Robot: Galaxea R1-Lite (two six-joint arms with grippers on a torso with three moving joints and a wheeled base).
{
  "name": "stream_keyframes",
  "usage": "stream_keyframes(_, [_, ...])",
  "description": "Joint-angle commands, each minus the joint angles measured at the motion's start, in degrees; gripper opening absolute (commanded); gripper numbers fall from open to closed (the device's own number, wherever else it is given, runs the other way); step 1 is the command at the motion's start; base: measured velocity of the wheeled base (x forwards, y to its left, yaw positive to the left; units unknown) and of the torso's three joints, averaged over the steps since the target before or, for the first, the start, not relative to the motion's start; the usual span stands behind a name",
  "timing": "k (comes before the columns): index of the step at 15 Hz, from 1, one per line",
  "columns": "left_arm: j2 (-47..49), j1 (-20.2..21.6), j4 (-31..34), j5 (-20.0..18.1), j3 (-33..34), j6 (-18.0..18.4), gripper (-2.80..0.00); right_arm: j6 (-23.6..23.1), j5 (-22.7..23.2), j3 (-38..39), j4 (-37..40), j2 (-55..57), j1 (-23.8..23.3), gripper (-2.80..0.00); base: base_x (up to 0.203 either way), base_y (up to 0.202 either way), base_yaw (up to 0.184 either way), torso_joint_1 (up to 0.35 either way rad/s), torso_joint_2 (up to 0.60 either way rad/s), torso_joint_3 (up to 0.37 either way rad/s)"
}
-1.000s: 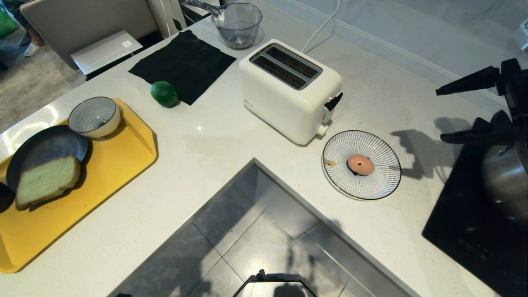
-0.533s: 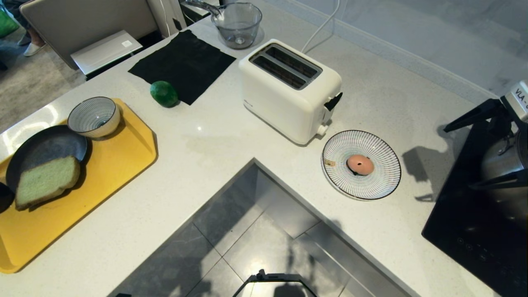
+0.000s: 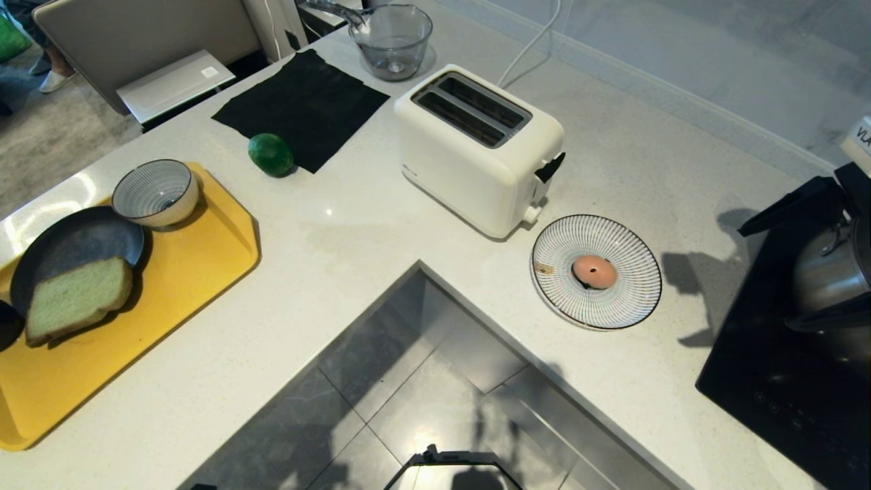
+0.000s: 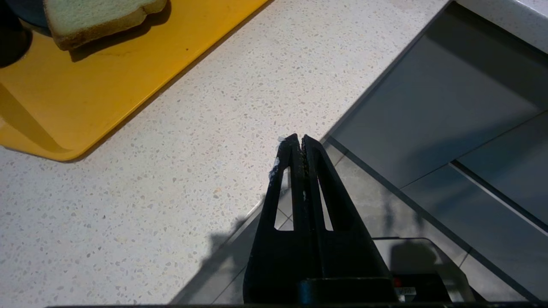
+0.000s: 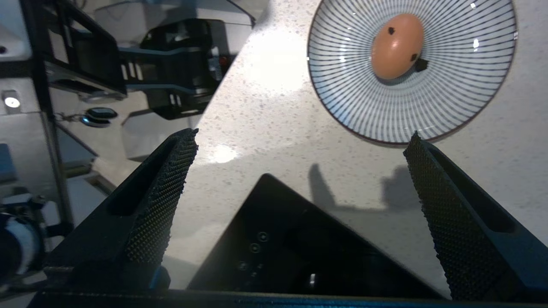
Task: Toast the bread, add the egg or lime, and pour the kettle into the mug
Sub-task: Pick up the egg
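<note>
A pale speckled desk wraps around a tiled floor gap. At far left the bread leans on a dark pan on a yellow tray; the lime lies beside a black cloth. The egg sits on a striped plate, right of the toaster. The right end effector hangs over the black cooktop at far right, fingers wide apart and empty. The left end effector, fingers pressed together, hovers at the desk's near edge.

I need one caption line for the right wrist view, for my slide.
Open right gripper above the cooktop corner, striped plate with egg ahead.
</note>
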Motion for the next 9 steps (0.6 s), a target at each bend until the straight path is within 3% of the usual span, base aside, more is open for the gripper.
stream_keyframes(1, [0.0, 0.0, -0.1, 0.0, 0.9, 0.0, -2.8, 1.2, -0.1, -0.2, 3.9, -0.7, 1.1, 0.0, 0.0, 0.0, 0.0, 0.0, 0.0, 0.0])
stream_keyframes(5, [0.0, 0.0, -0.1, 0.0, 0.9, 0.0, -2.8, 3.0, -0.8, -0.8, 6.1, -1.4, 1.5, 0.0, 0.0, 0.0, 0.0, 0.0, 0.0, 0.0])
stream_keyframes(7, [0.0, 0.0, -0.1, 0.0, 0.9, 0.0, -2.8, 3.0, -1.5, -0.8, 6.1, -1.1, 3.9, 0.0, 0.0, 0.0, 0.0, 0.0, 0.0, 0.0])
stream_keyframes(9, [0.0, 0.0, -0.1, 0.0, 0.9, 0.0, -2.8, 3.2, -5.9, 1.1, 2.3, -0.6, 6.7, 0.0, 0.0, 0.0, 0.0, 0.0, 0.0, 0.0])
